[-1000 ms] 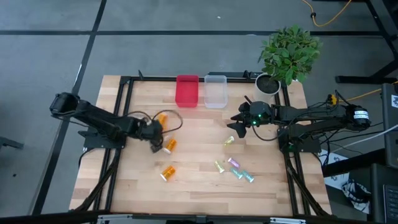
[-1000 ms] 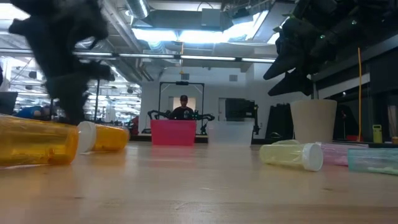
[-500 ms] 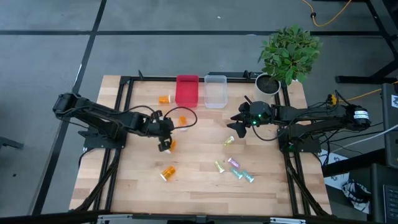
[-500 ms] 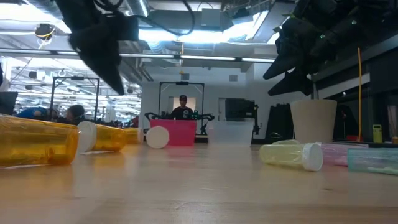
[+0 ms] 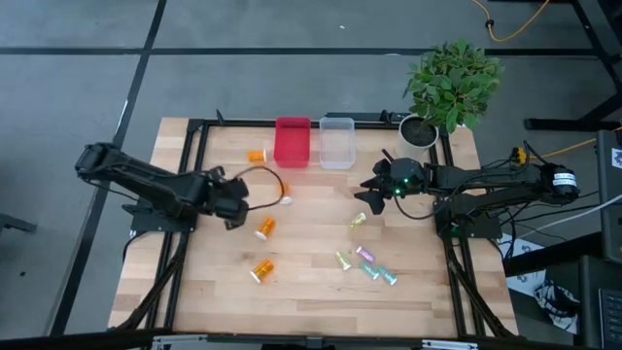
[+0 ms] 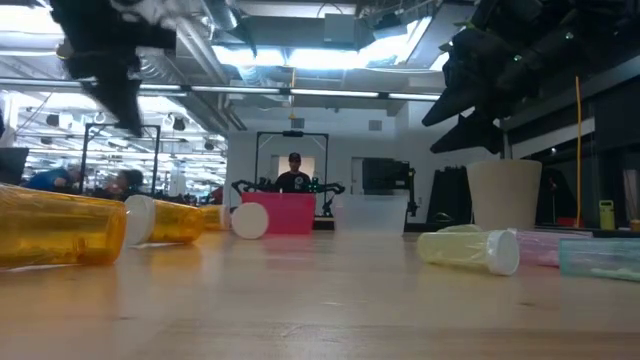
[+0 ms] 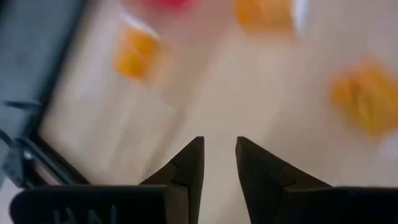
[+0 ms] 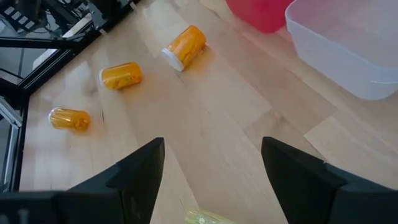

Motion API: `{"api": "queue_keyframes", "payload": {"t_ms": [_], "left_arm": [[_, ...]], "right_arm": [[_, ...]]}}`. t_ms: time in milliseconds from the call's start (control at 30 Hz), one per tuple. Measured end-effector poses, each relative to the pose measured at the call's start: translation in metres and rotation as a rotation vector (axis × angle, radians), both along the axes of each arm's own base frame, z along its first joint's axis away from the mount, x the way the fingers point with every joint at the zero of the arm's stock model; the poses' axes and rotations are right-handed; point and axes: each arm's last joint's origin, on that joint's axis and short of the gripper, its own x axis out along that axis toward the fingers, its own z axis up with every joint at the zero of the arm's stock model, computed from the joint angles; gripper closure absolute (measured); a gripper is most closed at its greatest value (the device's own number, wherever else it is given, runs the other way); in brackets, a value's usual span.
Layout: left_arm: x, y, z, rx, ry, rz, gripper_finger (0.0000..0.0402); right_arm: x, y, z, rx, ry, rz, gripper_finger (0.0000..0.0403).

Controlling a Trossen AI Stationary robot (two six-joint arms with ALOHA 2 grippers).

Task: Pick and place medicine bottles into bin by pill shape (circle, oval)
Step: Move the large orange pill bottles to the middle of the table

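Nothing binned yet: left gripper (image 5: 233,206), fingers narrowly parted and empty, hovers among orange white-capped bottles (image 5: 264,227) left of centre, needing one grasped; right gripper (image 5: 374,190), fingers wide, waits over the yellow vial (image 5: 358,222).

No readable text for you here.
You won't find a legible label, brand, number or sign in any view: the orange medicine bottles (image 8: 184,45) lying near the red bin (image 5: 293,142) show no readable print, and the faint marks on the left gripper (image 7: 217,163) housing are too blurred to make out.
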Motion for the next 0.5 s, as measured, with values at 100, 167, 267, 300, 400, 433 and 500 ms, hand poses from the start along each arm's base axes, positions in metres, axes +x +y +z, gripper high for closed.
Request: {"api": "queue_keyframes", "payload": {"t_ms": [100, 167, 267, 300, 400, 433, 500], "left_arm": [[-0.006, 0.009, 0.016, 0.124, -0.208, 0.135, 0.0315], [-0.009, 0.019, 0.021, 0.173, -0.253, 0.204, 0.0315], [-0.01, 0.041, 0.021, 0.199, -0.241, 0.334, 0.0315], [-0.01, 0.05, 0.02, 0.2, -0.221, 0.371, 0.0315], [-0.002, 0.079, 0.015, 0.158, -0.166, 0.432, 0.0315], [0.001, 0.089, 0.013, 0.133, -0.152, 0.428, 0.0315], [0.008, 0.112, 0.009, 0.074, -0.155, 0.404, 0.0315]], "right_arm": [[0.001, -0.001, 0.002, -0.016, -0.017, -0.023, 0.0132], [0.001, -0.001, 0.002, -0.022, -0.027, -0.037, 0.0132], [0.002, -0.002, 0.004, -0.008, -0.048, -0.049, 0.0132], [0.002, -0.002, 0.004, -0.007, -0.05, -0.049, 0.0132], [0.002, -0.002, 0.004, -0.007, -0.051, -0.049, 0.0132], [0.003, -0.002, 0.004, -0.008, -0.052, -0.049, 0.0132], [0.002, -0.002, 0.004, -0.008, -0.052, -0.049, 0.0132]]}}
